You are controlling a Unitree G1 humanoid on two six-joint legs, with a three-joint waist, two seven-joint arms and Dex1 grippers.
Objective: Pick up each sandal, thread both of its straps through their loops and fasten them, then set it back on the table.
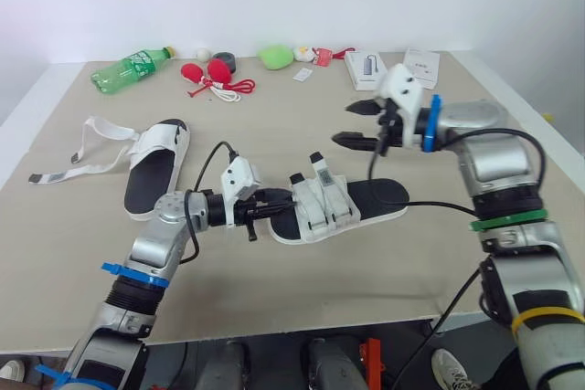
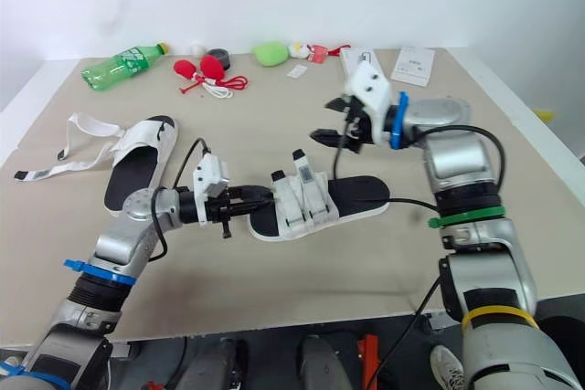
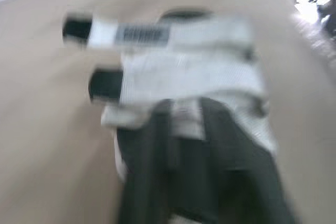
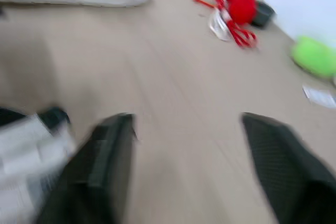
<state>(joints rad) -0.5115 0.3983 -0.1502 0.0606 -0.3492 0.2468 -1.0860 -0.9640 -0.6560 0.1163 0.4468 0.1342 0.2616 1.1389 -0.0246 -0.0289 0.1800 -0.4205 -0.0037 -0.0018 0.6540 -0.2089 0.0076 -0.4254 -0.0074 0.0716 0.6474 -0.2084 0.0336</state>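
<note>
A sandal (image 1: 329, 207) with a black insole lies flat mid-table, both white straps folded over its front and closed. My left gripper (image 1: 272, 207) reaches in from the left and is just opening at its toe end; the left wrist view has two dark fingers (image 3: 149, 166) against the white straps (image 3: 184, 72). My right gripper (image 1: 351, 125) hangs open above and behind the sandal's heel, nothing between its fingers (image 4: 105, 161). The second sandal (image 1: 155, 171) rests at the left, its long white straps (image 1: 91, 134) lying loose on the table (image 1: 274, 299).
Along the far edge sit a green bottle (image 1: 132, 68), red rubber bulbs with cord (image 1: 210, 73), a black roll (image 1: 225, 61), a green lump (image 1: 274, 56), a white box (image 1: 370, 68) and a paper leaflet (image 1: 422, 66). The table's front edge runs close below the sandal.
</note>
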